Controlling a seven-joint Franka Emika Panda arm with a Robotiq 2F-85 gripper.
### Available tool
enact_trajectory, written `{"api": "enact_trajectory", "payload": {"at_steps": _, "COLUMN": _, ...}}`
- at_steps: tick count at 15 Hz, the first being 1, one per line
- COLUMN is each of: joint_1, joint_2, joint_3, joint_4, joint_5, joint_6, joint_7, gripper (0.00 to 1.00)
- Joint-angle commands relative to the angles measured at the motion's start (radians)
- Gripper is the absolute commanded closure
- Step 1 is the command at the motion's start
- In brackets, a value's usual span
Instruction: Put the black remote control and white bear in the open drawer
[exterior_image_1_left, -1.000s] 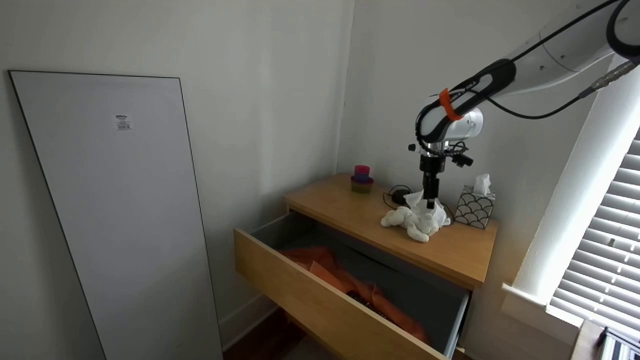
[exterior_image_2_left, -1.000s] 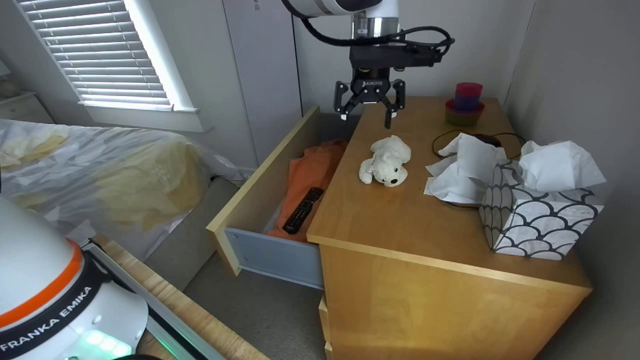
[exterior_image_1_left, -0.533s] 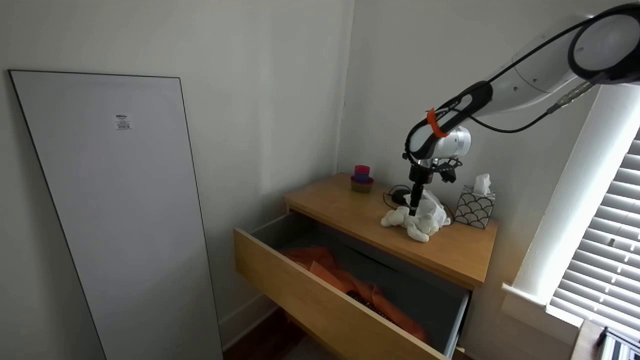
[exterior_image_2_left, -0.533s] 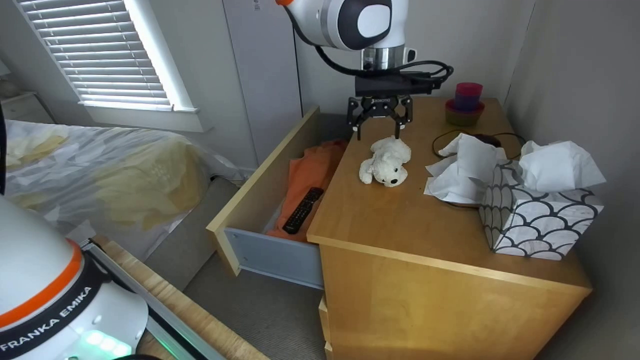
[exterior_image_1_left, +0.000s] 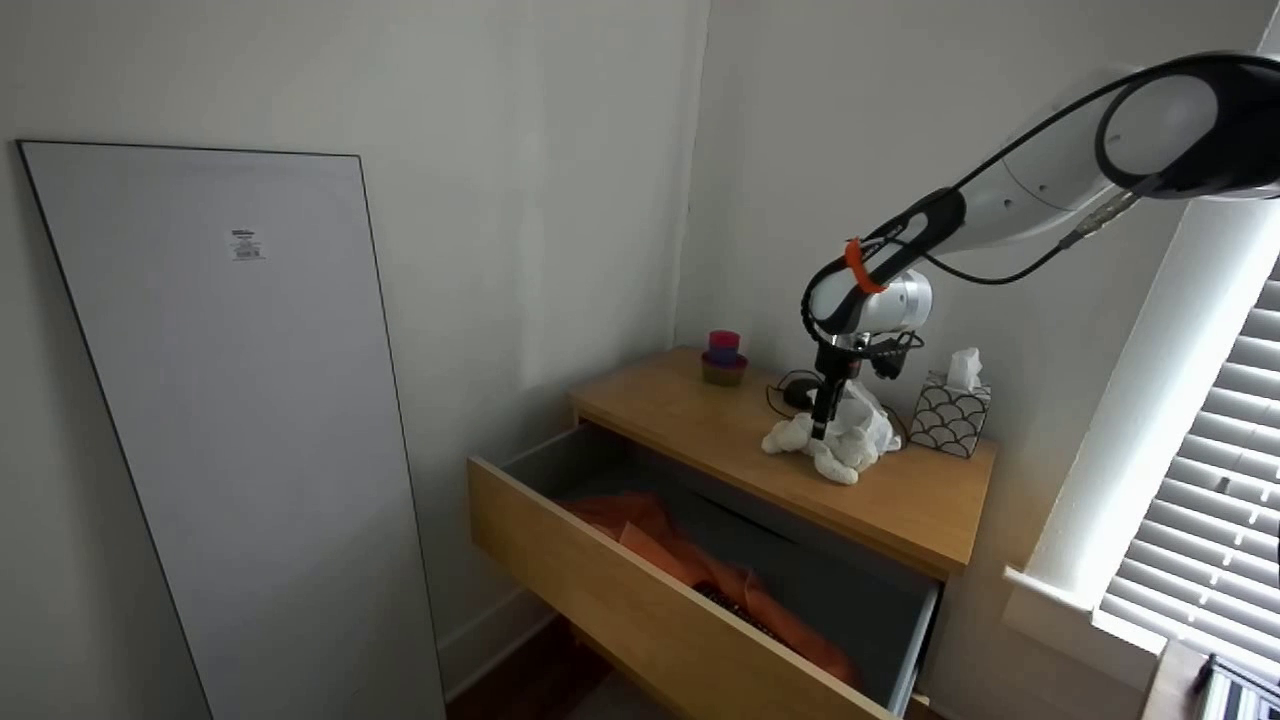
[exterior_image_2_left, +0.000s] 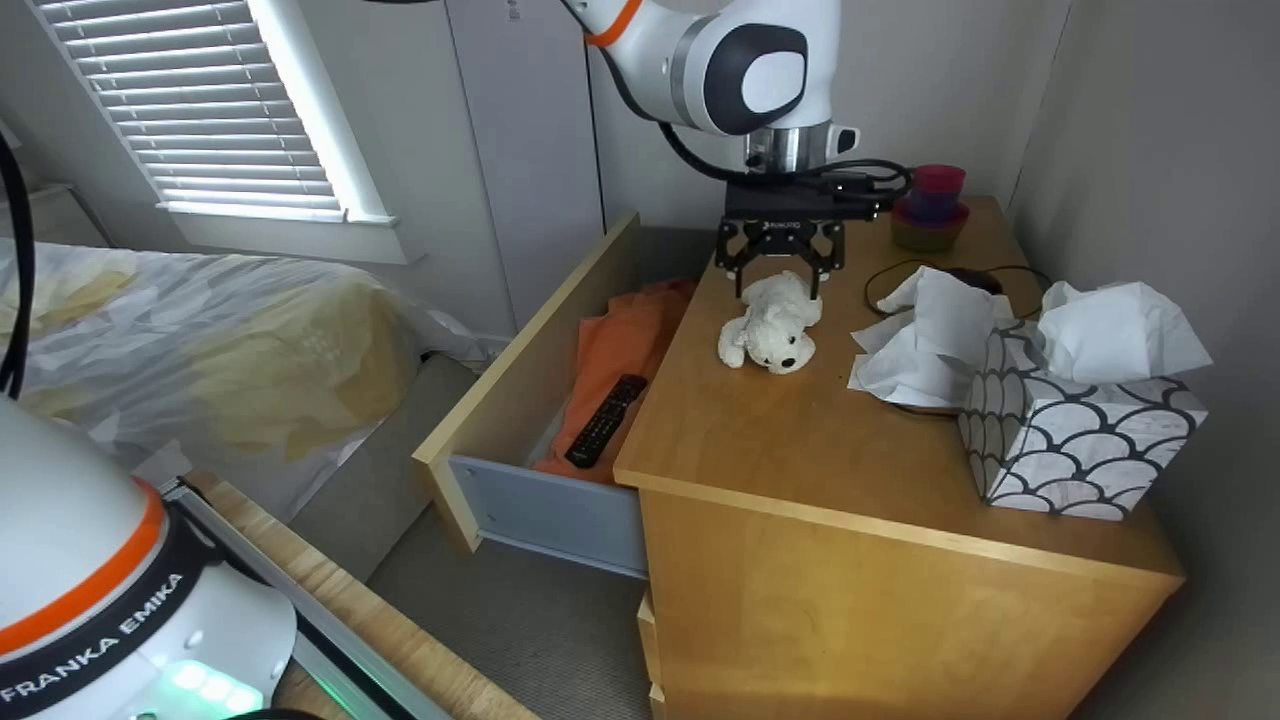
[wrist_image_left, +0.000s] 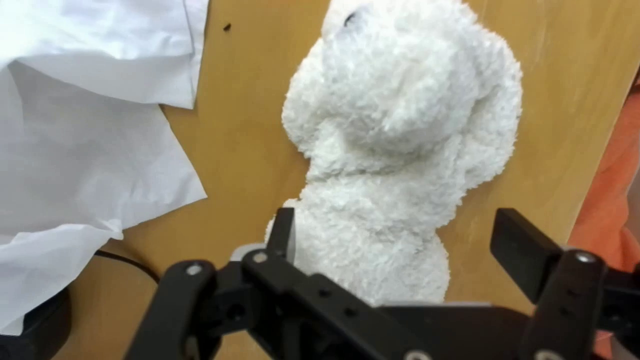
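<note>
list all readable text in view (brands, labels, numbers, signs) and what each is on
"FRANKA EMIKA": black band on the white robot base.
Too small or blurred to read:
Label on the pale grey panel.
Lettering on the gripper.
Lettering on the arm.
Any markings on the black remote control.
</note>
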Motion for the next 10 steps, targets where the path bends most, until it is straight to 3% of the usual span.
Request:
{"api": "enact_trajectory", "payload": {"at_steps": 1, "joint_1": -0.036, "joint_2": 0.056, "joint_3": 0.032, "joint_4": 0.054, "joint_5": 0.016, "joint_6": 0.003, "joint_7": 0.032, "gripper": 0.00}}
{"api": "enact_trajectory", "payload": {"at_steps": 3, "joint_1": -0.042, "joint_2": 0.078, "joint_3": 0.039, "joint_4": 0.072, "joint_5": 0.020, "joint_6": 0.002, "joint_7": 0.051, "gripper": 0.10}}
{"api": "enact_trajectory", "payload": {"at_steps": 5, "joint_1": -0.042, "joint_2": 0.098, "joint_3": 0.044, "joint_4": 0.085, "joint_5": 0.016, "joint_6": 0.008, "joint_7": 0.074, "gripper": 0.34}}
{"api": "enact_trajectory", "payload": {"at_steps": 6, "joint_1": -0.042, "joint_2": 0.106, "joint_3": 0.048, "joint_4": 0.089, "joint_5": 0.014, "joint_6": 0.010, "joint_7": 0.082, "gripper": 0.37}}
{"api": "enact_trajectory", "payload": {"at_steps": 10, "joint_1": -0.042, "joint_2": 0.102, "joint_3": 0.063, "joint_4": 0.081, "joint_5": 0.008, "joint_6": 0.002, "joint_7": 0.093, "gripper": 0.70}}
